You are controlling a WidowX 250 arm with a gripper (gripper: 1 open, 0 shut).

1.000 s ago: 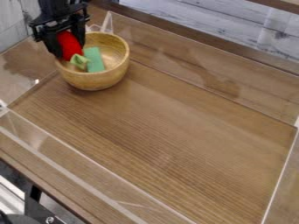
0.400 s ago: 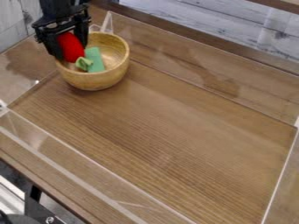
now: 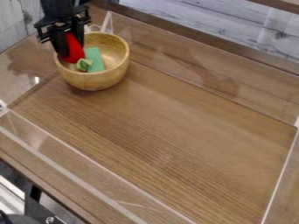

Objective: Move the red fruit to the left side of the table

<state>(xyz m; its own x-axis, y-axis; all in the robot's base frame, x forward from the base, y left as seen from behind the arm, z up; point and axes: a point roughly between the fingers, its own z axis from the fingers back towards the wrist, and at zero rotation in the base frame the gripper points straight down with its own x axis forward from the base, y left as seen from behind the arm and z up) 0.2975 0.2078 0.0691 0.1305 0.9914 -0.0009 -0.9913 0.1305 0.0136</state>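
The end effector (image 3: 70,45), black and pointing straight down, stands at about 10 o'clock in the view, over the far-left rim of a round light wooden bowl (image 3: 103,79). Its two dark fingers (image 3: 59,48) flank the red fruit (image 3: 73,45), one on either side, and the fruit sits upright between them, so the end effector looks narrowed around the red fruit. Whether the fingers actually press on it or only stand just beside it cannot be told at this size. The lower end of the fruit is inside the bowl, at the bowl's 10 o'clock edge, and its green cap is hard to separate from what lies next to it.

Just beside the fruit, toward 4 o'clock from it and still inside the bowl, lies a green block (image 3: 91,59), tilted against the inner wall. It appears to touch the fruit or nearly so.

The bowl rests on the worktop (image 3: 176,131), a brown wood-grain surface that fills most of the view from 12 o'clock down to 6 o'clock. Low clear plastic walls (image 3: 47,144) edge it on every visible side, catching pale reflections. The bowl stands close to the wall at 9 o'clock and near the far corner at 11 o'clock. Beyond the far wall at 1 o'clock a pale planked surface (image 3: 233,22) shows
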